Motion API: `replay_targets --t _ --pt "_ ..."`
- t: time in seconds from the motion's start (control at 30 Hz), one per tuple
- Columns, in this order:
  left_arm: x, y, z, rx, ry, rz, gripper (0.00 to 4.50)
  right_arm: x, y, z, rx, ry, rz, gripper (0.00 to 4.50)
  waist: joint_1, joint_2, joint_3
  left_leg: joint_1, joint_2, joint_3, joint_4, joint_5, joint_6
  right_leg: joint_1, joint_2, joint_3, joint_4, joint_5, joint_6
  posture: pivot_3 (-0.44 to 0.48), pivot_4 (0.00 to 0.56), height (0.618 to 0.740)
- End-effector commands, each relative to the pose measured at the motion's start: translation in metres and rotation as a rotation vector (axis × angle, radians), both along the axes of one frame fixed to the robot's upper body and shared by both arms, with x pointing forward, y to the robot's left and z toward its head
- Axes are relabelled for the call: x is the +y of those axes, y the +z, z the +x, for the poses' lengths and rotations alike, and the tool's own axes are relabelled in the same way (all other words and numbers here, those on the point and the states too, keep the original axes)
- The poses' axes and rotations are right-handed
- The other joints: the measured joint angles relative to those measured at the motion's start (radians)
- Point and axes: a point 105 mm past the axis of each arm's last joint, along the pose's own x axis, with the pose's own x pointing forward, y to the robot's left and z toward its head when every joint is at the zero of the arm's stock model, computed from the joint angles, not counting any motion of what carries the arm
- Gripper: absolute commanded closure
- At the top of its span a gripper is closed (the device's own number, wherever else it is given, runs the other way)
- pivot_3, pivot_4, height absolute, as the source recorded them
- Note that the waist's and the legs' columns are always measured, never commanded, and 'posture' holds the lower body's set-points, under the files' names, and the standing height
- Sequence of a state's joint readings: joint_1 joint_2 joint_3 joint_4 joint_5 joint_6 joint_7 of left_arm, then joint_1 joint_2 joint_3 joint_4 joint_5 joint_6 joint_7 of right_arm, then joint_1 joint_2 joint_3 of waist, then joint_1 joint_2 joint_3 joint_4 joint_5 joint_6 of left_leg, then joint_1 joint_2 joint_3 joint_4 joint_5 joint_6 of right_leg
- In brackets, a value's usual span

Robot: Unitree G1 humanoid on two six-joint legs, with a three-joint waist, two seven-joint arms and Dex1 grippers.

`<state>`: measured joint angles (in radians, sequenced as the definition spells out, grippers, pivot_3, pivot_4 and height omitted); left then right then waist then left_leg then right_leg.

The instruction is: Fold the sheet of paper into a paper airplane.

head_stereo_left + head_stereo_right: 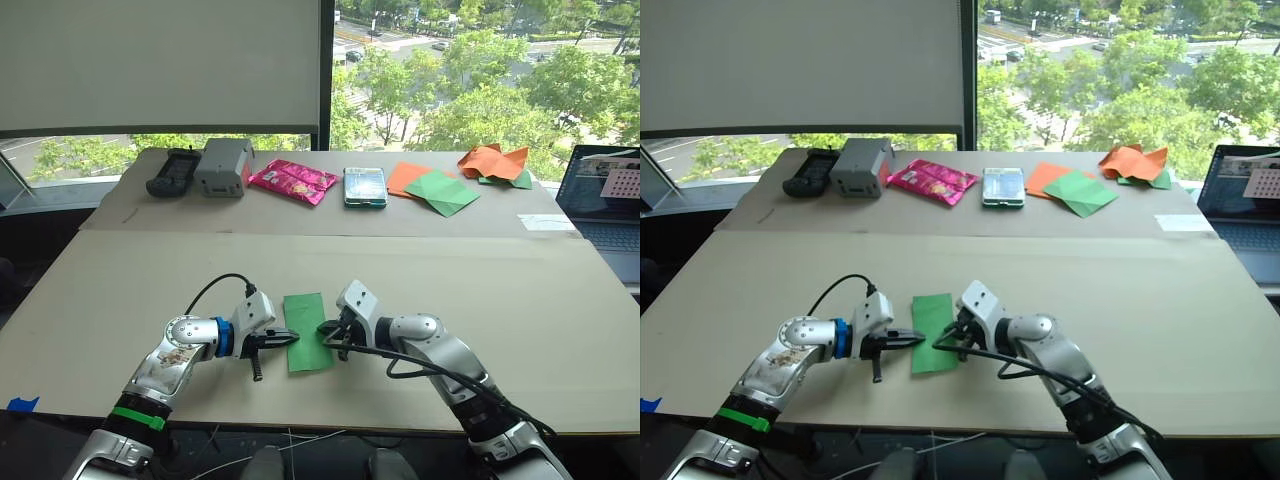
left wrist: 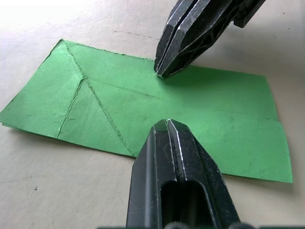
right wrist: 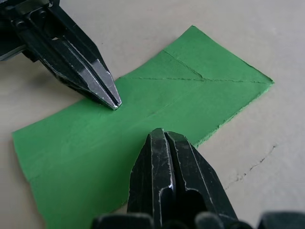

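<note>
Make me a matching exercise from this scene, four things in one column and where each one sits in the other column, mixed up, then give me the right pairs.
Things:
1. sheet of paper
2. pink packet
3. crumpled orange paper
4. laptop

Places:
A. far table, toward the robot's right end
B. at the robot's right edge of the scene, beside the tables
C. near table, between the left gripper and the right gripper
D. far table, between the grey box and the clear-lidded plastic case

Pairs: 1-C, 2-D, 3-A, 4-B
</note>
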<state>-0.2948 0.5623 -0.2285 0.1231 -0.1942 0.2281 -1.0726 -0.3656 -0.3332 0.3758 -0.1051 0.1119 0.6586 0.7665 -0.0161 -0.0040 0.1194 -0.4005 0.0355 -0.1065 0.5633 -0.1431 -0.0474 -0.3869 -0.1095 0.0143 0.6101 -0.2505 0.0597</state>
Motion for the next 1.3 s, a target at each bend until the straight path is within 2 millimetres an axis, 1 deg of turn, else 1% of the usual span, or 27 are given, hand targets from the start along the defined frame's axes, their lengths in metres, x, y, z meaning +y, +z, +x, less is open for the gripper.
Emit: replay_targets --t 0.03,0.17,0.4,0.53,0.63,0.7,0.77,0.83,0.87,0.9,1.0,1.07,1.13,1.23,1.3 --pt "0.004 -0.019 -0.006 0.065 0.008 0.057 4.5 -0.006 -0.024 -0.023 0.127 0.03 -0.055 4.44 0.002 0.0 0.0 0.0 0.0 0.0 0.0 0.0 0.0 0.0 0.0 0.0 0.0 0.0 0.0 0.0 0.15 0.72" --pt "0.004 -0.019 -0.005 0.065 0.006 0.058 4.5 -0.013 -0.026 -0.037 0.167 0.032 -0.059 4.44 0.003 -0.001 0.0 0.0 0.0 0.0 0.0 0.0 0.0 0.0 0.0 0.0 -0.001 0.0 0.0 0.0 0.15 0.72" --pt "0.004 -0.02 -0.006 0.067 0.001 0.058 4.5 -0.018 -0.03 -0.057 0.221 0.063 -0.076 4.44 0.003 -0.001 0.0 0.0 0.0 0.0 0.0 0.0 -0.001 0.0 -0.001 -0.001 -0.001 -0.001 0.0 0.0 0.15 0.72" --pt "0.003 -0.021 -0.005 0.067 -0.004 0.058 4.5 -0.017 -0.03 -0.059 0.223 0.067 -0.077 4.44 0.002 -0.001 0.0 0.0 -0.001 0.0 0.0 -0.001 -0.001 0.0 -0.002 -0.001 -0.002 -0.001 0.001 0.0 0.15 0.72" --pt "0.003 -0.021 -0.005 0.068 -0.012 0.056 4.5 -0.018 -0.028 -0.055 0.208 0.047 -0.071 4.44 0.002 -0.002 0.0 0.0 -0.001 0.0 0.0 -0.001 -0.002 0.0 -0.002 -0.001 -0.002 -0.001 0.001 0.0 0.15 0.72" --pt "0.003 -0.019 -0.004 0.06 -0.012 0.053 4.5 -0.019 -0.021 -0.05 0.181 0.033 -0.052 4.44 0.002 -0.002 0.0 0.0 -0.001 0.0 0.0 -0.001 -0.002 0.0 -0.002 -0.001 -0.003 -0.001 0.001 0.0 0.15 0.72" --pt "0.004 -0.012 -0.001 0.037 -0.001 0.037 4.5 -0.02 -0.005 -0.044 0.127 0.02 0.002 4.44 0.002 -0.002 0.0 0.0 -0.001 0.0 0.0 -0.001 -0.002 0.0 -0.002 -0.001 -0.003 -0.001 0.001 0.0 0.15 0.72" --pt "0.007 0.008 0.002 0.012 0.016 -0.021 4.5 -0.02 0.027 -0.036 0.067 -0.001 0.129 4.44 0.003 -0.003 0.003 -0.001 -0.001 0.0 0.0 -0.001 -0.002 -0.001 -0.003 -0.001 -0.003 -0.001 0.001 0.0 0.15 0.72" --pt "0.01 0.017 0.003 0.0 0.023 -0.042 4.5 -0.022 0.039 -0.036 0.055 -0.004 0.173 4.44 0.002 -0.003 0.006 -0.003 -0.001 0.0 0.0 -0.001 -0.002 -0.001 -0.002 -0.001 -0.003 -0.001 0.001 0.0 0.15 0.72" --pt "0.013 0.025 0.004 -0.01 0.033 -0.06 4.5 -0.024 0.047 -0.037 0.054 -0.004 0.198 4.44 0.002 -0.004 0.009 -0.005 -0.001 0.0 0.0 -0.001 -0.002 -0.004 -0.002 -0.002 -0.003 -0.001 0.001 0.0 0.15 0.72" --pt "0.018 0.047 0.006 -0.008 0.07 -0.124 4.5 -0.03 0.056 -0.046 0.049 0.008 0.211 4.44 0.002 -0.007 0.012 -0.006 -0.001 0.0 0.0 -0.001 -0.002 -0.004 -0.002 -0.002 -0.002 -0.001 0.001 0.0 0.15 0.72" --pt "0.023 0.053 0.002 0.006 0.074 -0.134 4.5 -0.032 0.057 -0.048 0.049 -0.008 0.221 4.44 0.002 -0.009 0.013 -0.005 0.0 0.0 -0.001 -0.001 -0.002 -0.003 -0.002 -0.003 -0.002 -0.001 0.001 0.0 0.15 0.72" --pt "0.029 0.051 -0.001 0.017 0.077 -0.113 4.5 -0.032 0.056 -0.049 0.048 -0.026 0.222 4.44 0.003 -0.008 0.013 -0.005 0.0 0.0 -0.003 -0.001 -0.002 -0.003 -0.002 -0.003 -0.003 -0.001 0.001 0.0 0.15 0.72" --pt "0.035 0.042 -0.005 0.024 0.087 -0.066 4.5 -0.034 0.054 -0.05 0.05 -0.052 0.218 4.44 0.002 -0.007 0.013 -0.005 0.0 0.0 -0.003 -0.001 -0.002 -0.003 -0.002 -0.003 -0.007 -0.001 0.001 0.0 0.15 0.72" --pt "0.034 0.034 -0.005 0.024 0.083 -0.043 4.5 -0.035 0.054 -0.049 0.046 -0.071 0.222 4.44 0.002 -0.007 0.014 -0.006 0.0 0.0 -0.003 -0.001 -0.002 -0.003 -0.002 -0.003 -0.009 -0.001 0.001 0.0 0.15 0.72"
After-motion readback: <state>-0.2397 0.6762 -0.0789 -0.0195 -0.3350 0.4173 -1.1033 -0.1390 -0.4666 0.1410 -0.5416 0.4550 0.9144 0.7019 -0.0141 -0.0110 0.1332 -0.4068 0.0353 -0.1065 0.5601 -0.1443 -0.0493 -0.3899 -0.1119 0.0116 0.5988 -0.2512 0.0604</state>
